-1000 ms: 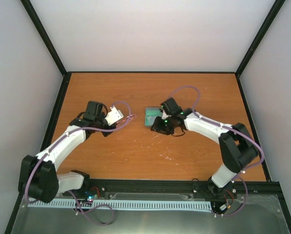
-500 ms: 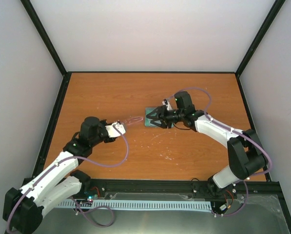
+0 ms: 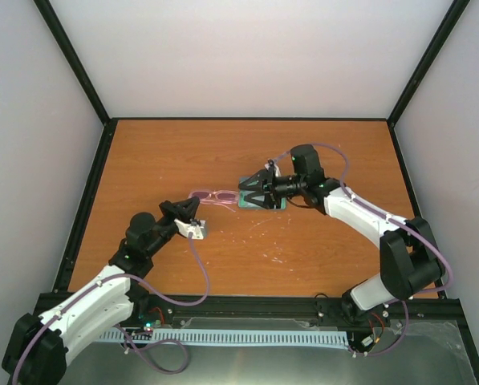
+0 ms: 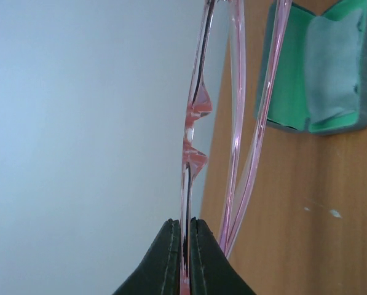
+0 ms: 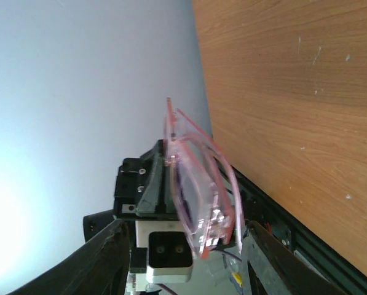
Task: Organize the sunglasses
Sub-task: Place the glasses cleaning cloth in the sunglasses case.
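Sunglasses (image 4: 192,123) pinched in left jaws, near case (image 4: 294,98) beneath spread right jaws.

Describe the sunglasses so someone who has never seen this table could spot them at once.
In the overhead view, look over the middle of the orange wooden table, just left of the open grey-blue case with green lining. There, pinched at one end in the left claw, is a slim folded pair of sunglasses. Its see-through pink frame sets it apart from the opaque case.
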### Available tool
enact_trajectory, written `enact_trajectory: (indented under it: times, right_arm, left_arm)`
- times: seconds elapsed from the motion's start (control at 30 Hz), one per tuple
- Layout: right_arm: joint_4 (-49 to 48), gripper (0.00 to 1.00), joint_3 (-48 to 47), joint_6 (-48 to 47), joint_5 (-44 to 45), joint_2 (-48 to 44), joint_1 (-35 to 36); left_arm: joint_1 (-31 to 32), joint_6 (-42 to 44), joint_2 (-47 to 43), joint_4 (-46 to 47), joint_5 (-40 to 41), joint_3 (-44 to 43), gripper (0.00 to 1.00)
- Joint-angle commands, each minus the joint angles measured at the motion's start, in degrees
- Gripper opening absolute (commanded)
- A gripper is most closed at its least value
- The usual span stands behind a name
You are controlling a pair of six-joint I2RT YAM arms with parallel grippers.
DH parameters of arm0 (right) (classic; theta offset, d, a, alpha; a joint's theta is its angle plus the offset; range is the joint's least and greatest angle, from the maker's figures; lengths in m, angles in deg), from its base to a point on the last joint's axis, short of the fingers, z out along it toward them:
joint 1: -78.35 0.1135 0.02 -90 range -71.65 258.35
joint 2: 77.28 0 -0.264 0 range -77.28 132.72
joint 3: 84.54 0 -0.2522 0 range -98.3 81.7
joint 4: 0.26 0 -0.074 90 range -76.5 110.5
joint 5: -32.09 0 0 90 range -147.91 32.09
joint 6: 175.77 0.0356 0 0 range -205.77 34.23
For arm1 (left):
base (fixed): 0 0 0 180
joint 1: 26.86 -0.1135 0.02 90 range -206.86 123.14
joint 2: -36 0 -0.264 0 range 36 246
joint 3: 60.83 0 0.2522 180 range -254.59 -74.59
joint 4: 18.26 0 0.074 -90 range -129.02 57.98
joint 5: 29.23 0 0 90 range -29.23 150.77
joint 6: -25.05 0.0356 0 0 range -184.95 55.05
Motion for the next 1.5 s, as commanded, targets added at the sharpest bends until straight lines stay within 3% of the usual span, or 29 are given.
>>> enact_trajectory:
  times: [0.0, 0.17, 0.4, 1.0, 1.47]
  right_arm:
    - [5.86, 0.48, -1.35, -1.99, -1.54, -0.51, -0.29]
    - [11.49, 0.47, -4.57, -6.32, -0.94, 1.75, -0.28]
    - [2.38, 0.48, -4.53, -0.09, -2.85, 2.02, -0.15]
    - [-1.19, 0.54, -7.07, 1.73, -5.17, 5.45, 4.58]
    - [-3.14, 0.28, -7.01, 2.87, -4.88, 5.50, 5.82]
  left_arm:
    - [0.23, 4.23, -0.72, 9.11, -2.97, -0.16, 0.01]
    - [0.26, 4.93, -0.52, 10.47, -3.53, -0.06, 0.01]
    - [0.30, 4.88, -0.26, 10.42, -4.14, 0.61, 0.01]
    - [0.31, 4.79, 3.28, 13.94, -5.07, 0.25, 0.01]
    - [0.24, 4.97, 6.07, 15.98, -5.42, -0.17, 0.05]
